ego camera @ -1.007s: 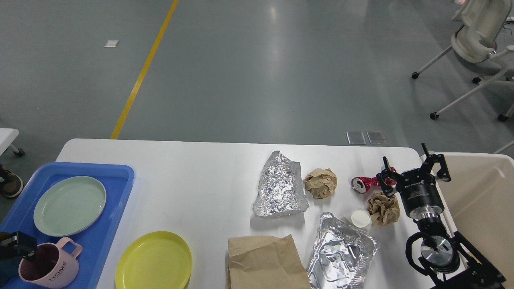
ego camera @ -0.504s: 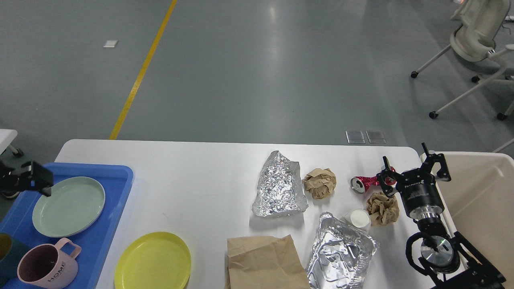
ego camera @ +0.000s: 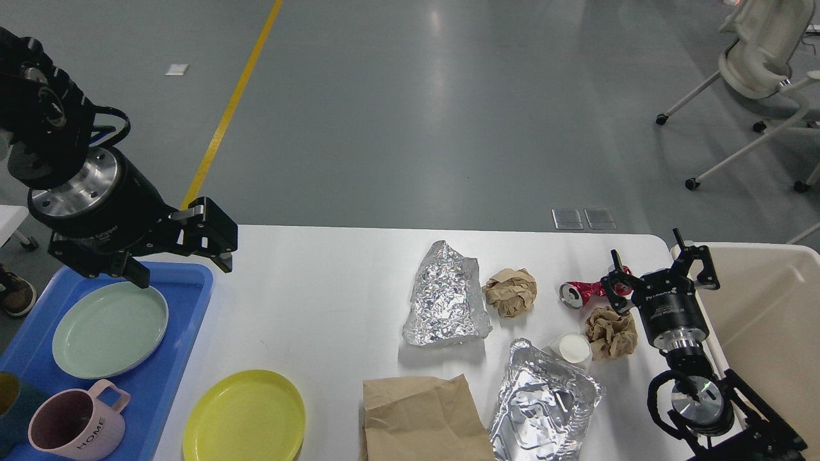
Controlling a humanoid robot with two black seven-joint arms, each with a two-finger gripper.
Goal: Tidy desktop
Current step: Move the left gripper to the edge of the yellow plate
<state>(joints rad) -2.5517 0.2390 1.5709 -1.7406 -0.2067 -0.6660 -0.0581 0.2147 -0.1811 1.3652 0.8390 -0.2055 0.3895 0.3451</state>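
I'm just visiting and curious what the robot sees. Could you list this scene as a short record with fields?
surface: white desktop
left side: blue tray holding green plate and pink mug
dish off tray: yellow plate
litter: foil wad, two paper balls, red can, foil pan, paper bag
right side: beige bin
left gripper: open, empty
right gripper: open, empty

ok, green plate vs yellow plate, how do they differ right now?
The green plate lies in the blue tray; the yellow plate sits directly on the white desktop, just right of the tray. The green plate is fully in view; the yellow plate is cut off by the bottom edge of the view. Both are round, empty and lying flat.
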